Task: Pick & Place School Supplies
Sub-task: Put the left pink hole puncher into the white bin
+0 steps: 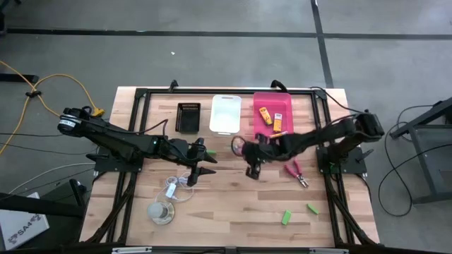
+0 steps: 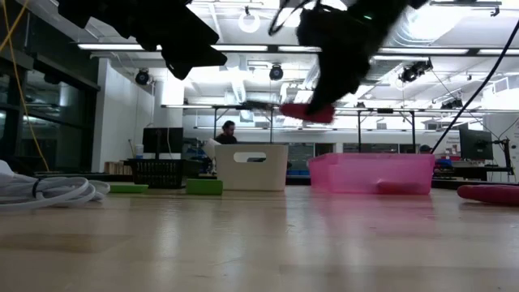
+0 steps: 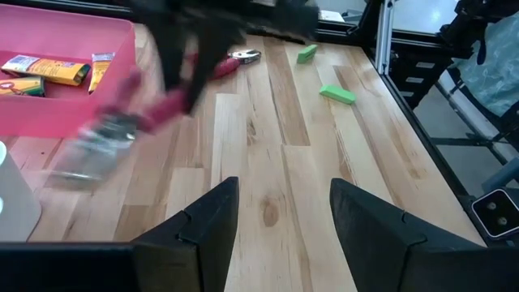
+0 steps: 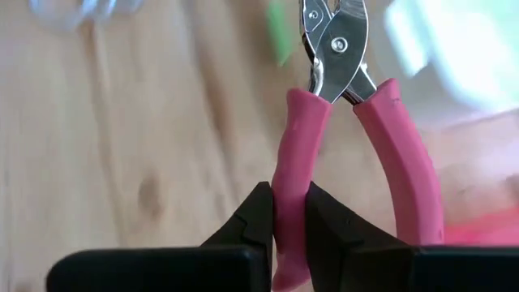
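- Right gripper: fingers clamped on one handle of the pink-handled metal pliers-like tool, held above the table near the pink plastic bin
- Carry it level over the bin, then release low
- Left gripper: fingers parted, empty

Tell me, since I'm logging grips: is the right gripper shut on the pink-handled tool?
Shut. The right gripper pinches one handle of the pink-handled tool, lifted off the table.

Printed letters on the white box at the lower left of the high view.
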